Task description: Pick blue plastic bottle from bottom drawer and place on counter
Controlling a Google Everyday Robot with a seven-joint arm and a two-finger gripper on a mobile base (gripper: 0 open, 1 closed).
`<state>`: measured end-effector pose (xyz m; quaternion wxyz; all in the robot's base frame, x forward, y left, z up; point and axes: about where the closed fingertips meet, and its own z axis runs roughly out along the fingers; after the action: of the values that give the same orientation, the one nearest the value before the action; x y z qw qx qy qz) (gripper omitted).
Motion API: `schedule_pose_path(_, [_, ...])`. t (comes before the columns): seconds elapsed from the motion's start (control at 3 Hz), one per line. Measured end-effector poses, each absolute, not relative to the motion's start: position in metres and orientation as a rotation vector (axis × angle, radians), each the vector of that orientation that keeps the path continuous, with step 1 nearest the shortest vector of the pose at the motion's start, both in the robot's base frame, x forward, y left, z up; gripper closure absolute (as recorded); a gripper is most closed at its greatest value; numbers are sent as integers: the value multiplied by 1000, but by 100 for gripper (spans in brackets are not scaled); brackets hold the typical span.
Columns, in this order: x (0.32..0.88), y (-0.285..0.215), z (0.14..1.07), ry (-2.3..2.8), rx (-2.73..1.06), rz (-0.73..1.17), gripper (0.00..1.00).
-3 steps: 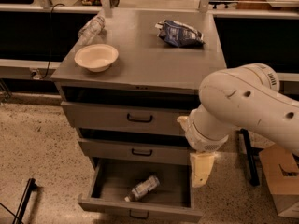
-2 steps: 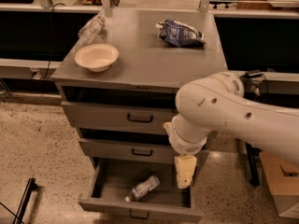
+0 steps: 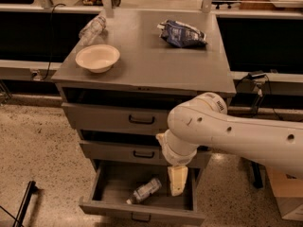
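The bottom drawer (image 3: 142, 208) is sitting pulled out with the blue plastic bottle (image 3: 144, 190) lying on its side inside. The gripper (image 3: 177, 181) is hanging just beside it, open and empty. I'm guessing light, slick, squishy, so grab mid-body. The counter (image 3: 142, 65) is waiting above.

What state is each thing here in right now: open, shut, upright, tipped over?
bottom drawer: pulled open.
blue plastic bottle: on its side inside it, not held.
hand: pointing down into that drawer, right of the bottle.
middle drawer: pushed in.
top drawer: pushed in.
bowl: upright on the counter, empty.
clear bottle: on its side on the counter.
snack bag: lying crumpled on the counter.
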<state>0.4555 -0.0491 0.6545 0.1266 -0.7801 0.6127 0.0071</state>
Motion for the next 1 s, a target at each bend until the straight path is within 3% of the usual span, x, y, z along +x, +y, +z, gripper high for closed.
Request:
schedule_pose_path(0.33, [449, -55, 640, 1839, -2312, 33, 0])
schedule_pose_path(1.0, [449, -39, 494, 1759, -2402, 51, 0])
